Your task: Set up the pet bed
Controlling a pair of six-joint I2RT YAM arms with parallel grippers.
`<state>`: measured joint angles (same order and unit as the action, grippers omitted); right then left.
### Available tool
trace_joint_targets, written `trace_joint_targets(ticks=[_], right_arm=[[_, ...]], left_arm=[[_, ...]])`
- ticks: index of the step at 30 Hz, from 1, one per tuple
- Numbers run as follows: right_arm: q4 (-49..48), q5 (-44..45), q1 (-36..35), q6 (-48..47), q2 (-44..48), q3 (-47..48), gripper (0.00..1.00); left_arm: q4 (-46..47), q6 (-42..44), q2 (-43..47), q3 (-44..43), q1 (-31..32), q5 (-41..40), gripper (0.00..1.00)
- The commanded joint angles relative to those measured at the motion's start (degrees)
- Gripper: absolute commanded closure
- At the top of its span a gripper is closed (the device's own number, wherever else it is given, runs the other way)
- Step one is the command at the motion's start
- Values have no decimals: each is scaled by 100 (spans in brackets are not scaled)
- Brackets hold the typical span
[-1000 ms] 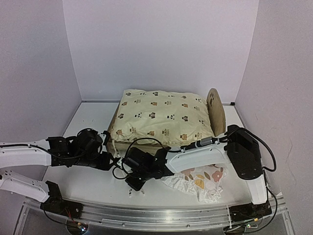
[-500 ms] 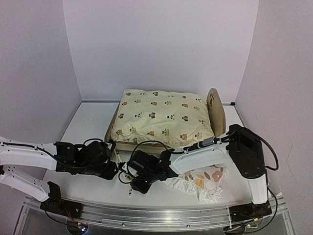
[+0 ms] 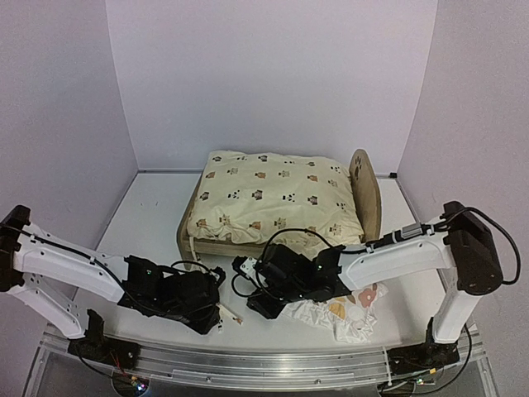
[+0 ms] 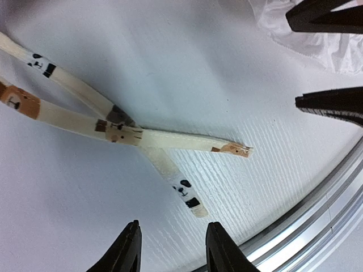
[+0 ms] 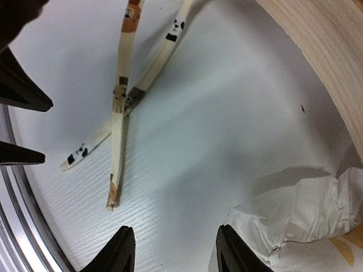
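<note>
I note the pet bed (image 3: 369, 198) at the back of the worktop (image 3: 157, 215) under its cushion (image 3: 273, 198), with my left fingers (image 4: 127, 252) and right fingers (image 5: 119, 249) both part-open, empty, facing over the crossed ties (image 4: 119, 127), near enough to clash or snag a tie and drag the cushion askew.

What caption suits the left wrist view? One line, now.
Open left pincer hovers over two crossed animal-print ties lying on the white table.

ties (image 5: 120, 107): two cream printed strips, crossed, flat on table (image 5: 227, 130)
bed (image 5: 323, 51): wood edge, upper right
pillow (image 5: 300, 221): white, crumpled, lower right
gripper (image 5: 177, 252): fingers apart, nothing between
rail (image 5: 25, 226): metal, lower left
</note>
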<state>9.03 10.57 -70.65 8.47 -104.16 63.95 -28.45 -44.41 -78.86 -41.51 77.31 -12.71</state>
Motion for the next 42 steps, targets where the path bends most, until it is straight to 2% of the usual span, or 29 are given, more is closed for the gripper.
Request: trace_joint_targets(ticks=[1, 9, 15, 17, 19, 22, 33, 42], right_arm=[[-292, 223, 26, 187, 301, -252, 49], [-393, 179, 41, 240, 204, -324, 49], [-435, 200, 52, 258, 241, -390, 49], [-459, 216, 52, 265, 262, -429, 49], [-483, 212, 52, 283, 272, -443, 49], [-523, 140, 52, 320, 247, -438, 49], [-850, -663, 52, 567, -356, 81, 52], [-1166, -498, 52, 440, -578, 255, 54]], left_arm=[[-7, -144, -467, -455, 182, -1, 58], [156, -136, -1162, -642, 223, 69, 57], [-87, -189, -1508, -770, 232, -70, 63], [-100, -180, -1564, -784, 229, -104, 73], [-159, -220, -1578, -799, 232, -179, 89], [-310, -324, -1427, -768, 229, -368, 100], [-952, -821, -60, -488, 229, -1044, 100], [-1171, -830, 28, -605, 214, -1285, 100]])
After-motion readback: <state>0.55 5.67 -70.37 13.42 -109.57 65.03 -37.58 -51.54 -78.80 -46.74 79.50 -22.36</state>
